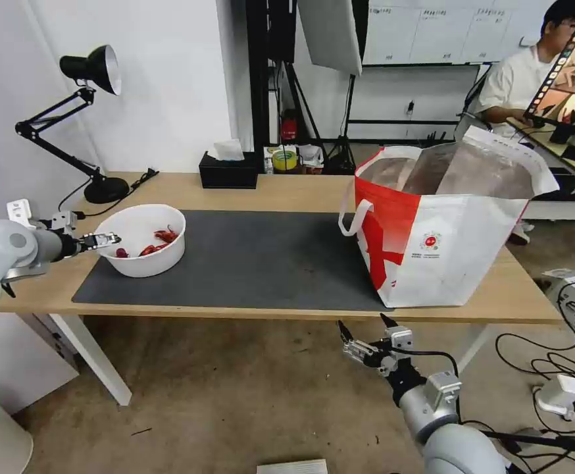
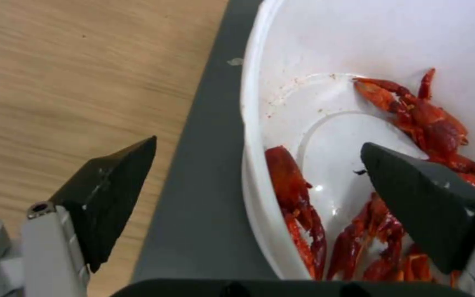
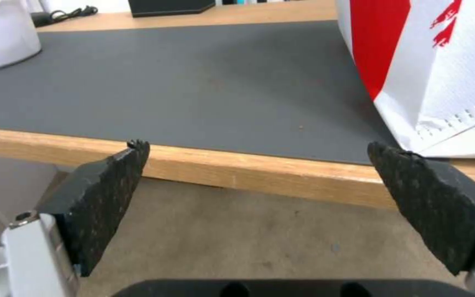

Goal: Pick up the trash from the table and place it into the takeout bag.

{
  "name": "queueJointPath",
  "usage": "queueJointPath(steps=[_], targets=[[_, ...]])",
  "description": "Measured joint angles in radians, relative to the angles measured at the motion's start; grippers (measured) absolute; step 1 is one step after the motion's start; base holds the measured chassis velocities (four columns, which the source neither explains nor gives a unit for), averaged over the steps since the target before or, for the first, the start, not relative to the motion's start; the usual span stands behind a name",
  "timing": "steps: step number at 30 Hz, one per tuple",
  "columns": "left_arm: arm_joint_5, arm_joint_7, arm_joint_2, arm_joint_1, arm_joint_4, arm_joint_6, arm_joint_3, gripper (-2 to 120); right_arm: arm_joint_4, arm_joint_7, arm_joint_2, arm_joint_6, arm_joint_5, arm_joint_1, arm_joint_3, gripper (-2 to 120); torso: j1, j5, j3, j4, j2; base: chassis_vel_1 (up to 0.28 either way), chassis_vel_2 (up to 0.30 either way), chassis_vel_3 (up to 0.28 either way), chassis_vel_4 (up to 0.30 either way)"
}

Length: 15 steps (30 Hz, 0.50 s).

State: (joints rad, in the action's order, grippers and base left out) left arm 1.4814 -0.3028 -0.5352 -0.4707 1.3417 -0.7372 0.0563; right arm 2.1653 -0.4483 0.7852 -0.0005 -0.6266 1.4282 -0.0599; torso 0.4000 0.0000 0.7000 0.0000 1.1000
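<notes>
Light wood runs the length of the table (image 1: 287, 191), which stands on white legs over a stained concrete floor, with a large dark grey mat (image 1: 248, 263) covering most of its top. At the back edge sit a black tissue box (image 1: 229, 170) and, toward the robot's left, a black desk lamp (image 1: 90, 118) with its base on the wood.

On the left end of the mat rests the white round bowl (image 1: 144, 240), holding red crayfish shells (image 1: 159, 240) lying along its near and right sides. The left gripper (image 1: 106, 240) reaches in from the table's left end at rim height, its jaws spread wide. In the left wrist view the bowl's rim (image 2: 251, 165) runs between the two black fingertips: one fingertip (image 2: 114, 194) hangs outside over the mat and wood, the other (image 2: 424, 198) sits inside above the shells (image 2: 413, 119). Neither pad visibly touches the rim.

At the mat's right end stands the takeout bag (image 1: 445, 243), white with a red panel, small round logo and silver foil lining, its mouth open and a white loop handle (image 1: 353, 217) hanging on the side facing the bowl.

The right gripper (image 1: 366, 332) idles below the table's front edge, near the bag's corner, jaws wide apart and holding nothing; its wrist view looks across the mat (image 3: 193, 78) with the bag (image 3: 441, 62) to one side.
</notes>
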Motion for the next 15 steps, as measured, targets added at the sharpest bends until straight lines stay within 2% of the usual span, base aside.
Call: queueJointPath(steps=[3,6,7,10,11,14,15], targets=[[0.001,-0.001,-0.002,0.006,-0.003,0.000,-0.008,97,0.000,0.000,0.000,0.000,0.000,0.000,0.000,100,0.000,0.0000,0.000,0.0000,0.000,0.000,0.000,0.000,0.000],[0.001,-0.014,-0.003,0.009,-0.003,0.001,-0.019,84,0.000,0.000,0.000,0.000,0.000,0.000,0.000,100,0.000,0.0000,0.000,0.0000,0.000,0.000,0.000,0.000,0.000],[0.001,-0.014,-0.003,0.009,-0.003,0.001,-0.019,84,0.000,0.000,0.000,0.000,0.000,0.000,0.000,100,0.000,0.0000,0.000,0.0000,0.000,0.000,0.000,0.000,0.000],[0.001,-0.022,-0.003,0.009,-0.002,0.001,-0.026,70,0.000,0.000,0.000,0.000,0.000,0.000,0.000,100,0.000,0.0000,0.000,0.0000,0.000,0.000,0.000,0.000,0.000],[0.001,-0.022,-0.003,0.009,-0.002,0.001,-0.026,70,0.000,0.000,0.000,0.000,0.000,0.000,0.000,100,0.000,0.0000,0.000,0.0000,0.000,0.000,0.000,0.000,0.000],[0.007,-0.007,0.014,0.000,0.012,0.002,-0.031,55,0.000,0.000,0.000,0.000,0.000,0.000,0.000,100,0.000,0.0000,0.000,0.0000,0.000,0.000,0.000,0.000,0.000],[0.007,-0.007,0.014,0.000,0.012,0.002,-0.031,55,0.000,0.000,0.000,0.000,0.000,0.000,0.000,100,0.000,0.0000,0.000,0.0000,0.000,0.000,0.000,0.000,0.000]])
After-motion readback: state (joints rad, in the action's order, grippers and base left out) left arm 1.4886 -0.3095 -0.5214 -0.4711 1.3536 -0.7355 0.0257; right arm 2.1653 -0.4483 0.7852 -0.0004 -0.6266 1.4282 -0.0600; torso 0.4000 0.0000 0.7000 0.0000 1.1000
